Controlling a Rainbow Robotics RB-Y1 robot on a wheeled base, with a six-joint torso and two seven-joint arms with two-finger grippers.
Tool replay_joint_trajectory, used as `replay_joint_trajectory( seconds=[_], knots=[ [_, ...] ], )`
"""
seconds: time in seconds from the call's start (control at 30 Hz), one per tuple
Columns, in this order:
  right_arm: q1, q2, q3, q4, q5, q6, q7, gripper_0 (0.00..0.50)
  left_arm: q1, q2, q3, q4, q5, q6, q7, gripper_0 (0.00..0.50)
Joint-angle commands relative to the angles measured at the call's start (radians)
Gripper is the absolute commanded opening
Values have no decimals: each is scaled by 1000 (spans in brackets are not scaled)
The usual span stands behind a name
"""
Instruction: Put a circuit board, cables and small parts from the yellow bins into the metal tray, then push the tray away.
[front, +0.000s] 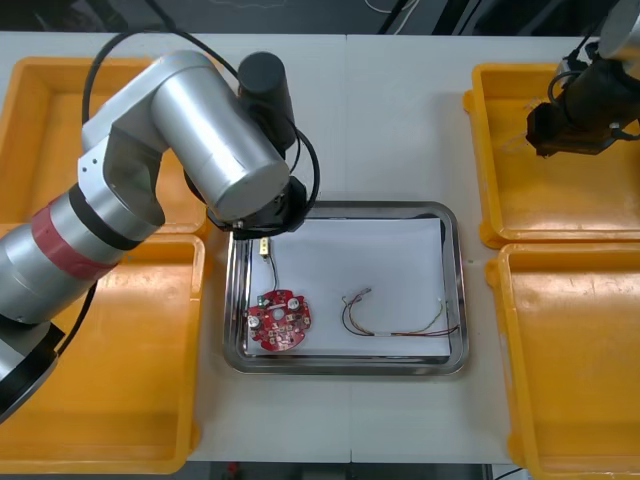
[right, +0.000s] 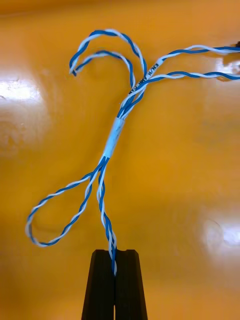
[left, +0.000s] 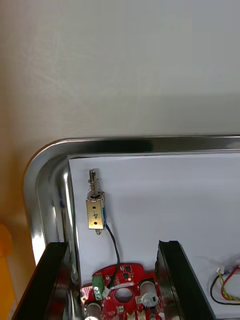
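the twisted blue and white cable (right: 114, 137) spreads in loops over the floor of the upper right yellow bin (front: 520, 205); whether it rests there or hangs just clear i cannot tell. one strand runs into the right gripper (right: 114, 255), whose black fingers are pressed together on it with nothing but the strand between them. in the front view that gripper hangs over the same bin, at the upper right of the frame.

the metal tray (front: 345, 208) sits at the lower middle of the front view, white inside. a round red circuit board (front: 280, 321) lies in its lower left corner. a red and yellow cable (front: 398, 322) lies to the board's right, apart from it. a small metal part (front: 264, 246) lies near the tray's upper left corner, joined to the board by a thin black wire (front: 272, 272). the left gripper (left: 112, 245) hovers over that side with its fingers wide apart. one finger is over the tray's rim and the other over the white inside. the board's edge lies between them, and the small metal part lies beyond the tips, untouched. the left arm reaches in from the left edge, across the left yellow bins (front: 120, 400).
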Motion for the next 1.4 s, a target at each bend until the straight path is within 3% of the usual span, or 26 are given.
replay_joint_trajectory(
  seconds=[0.03, 0.2, 0.37, 0.57, 0.8, 1.17, 1.4],
  knots=[
    [-28, -77, 48, -91, -33, 90, 35, 0, -73, 83, 77, -46, 79, 22, 8, 500],
    [10, -91, 48, -188, -47, 190, 38, 0, -77, 151, 153, -37, 150, 35, -81, 500],
    [122, -91, 48, -402, -67, 302, 29, 0, -76, 223, 213, 0, 219, 35, -173, 500],
    [212, -91, 43, -568, -87, 379, 20, 0, -76, 275, 265, 60, 249, 35, -278, 500],
    [294, -89, 34, -669, -113, 399, 14, 0, -79, 300, 330, 146, 259, 24, -417, 500],
    [447, -88, 34, -878, -156, 400, -20, 0, -140, 309, 351, 359, 255, -60, -758, 500],
    [452, -88, 34, -882, -177, 396, -37, 0, -174, 309, 350, 466, 254, -120, -976, 500]
  ],
)
